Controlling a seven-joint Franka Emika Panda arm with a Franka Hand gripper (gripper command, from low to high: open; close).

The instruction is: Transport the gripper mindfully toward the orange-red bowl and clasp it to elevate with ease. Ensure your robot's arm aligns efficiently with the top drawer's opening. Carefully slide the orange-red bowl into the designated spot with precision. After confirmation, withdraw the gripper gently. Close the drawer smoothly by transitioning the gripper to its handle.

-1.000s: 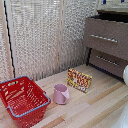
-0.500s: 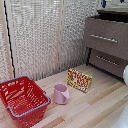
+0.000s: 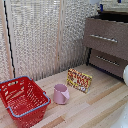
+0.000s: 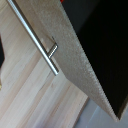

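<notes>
Exterior view: the dresser stands at the exterior view's right, and its top drawer (image 3: 107,37) sits pulled forward, its brown front proud of the lower drawer (image 3: 107,62) beneath it. The silver handle (image 3: 104,38) runs straight across that upper front. On the wooden desk (image 3: 95,107) a red plastic basket (image 3: 22,100) sits at the exterior view's left, a pink cup (image 3: 61,94) just beside it, and a patterned box (image 3: 79,80) stands between the cup and the dresser. A sliver of my white arm (image 3: 125,75) shows at the right edge. The blue tips of my jaws show at the top right, and I see no orange-red bowl here.

Wrist view: this one gives what the other cannot, a close look down on the top drawer (image 4: 60,55). Its speckled brown front slants across the picture, with the handle (image 4: 32,37) and one of its short posts standing off it. Behind the front lies the dark open cavity, too black for me to tell whether the bowl is inside. Pale desk (image 4: 30,100) boards lie beyond the front. My jaws do not appear here, but they are apart.

Against the earlier exterior pictures, basket, cup, box and drawer all sit where they were.
</notes>
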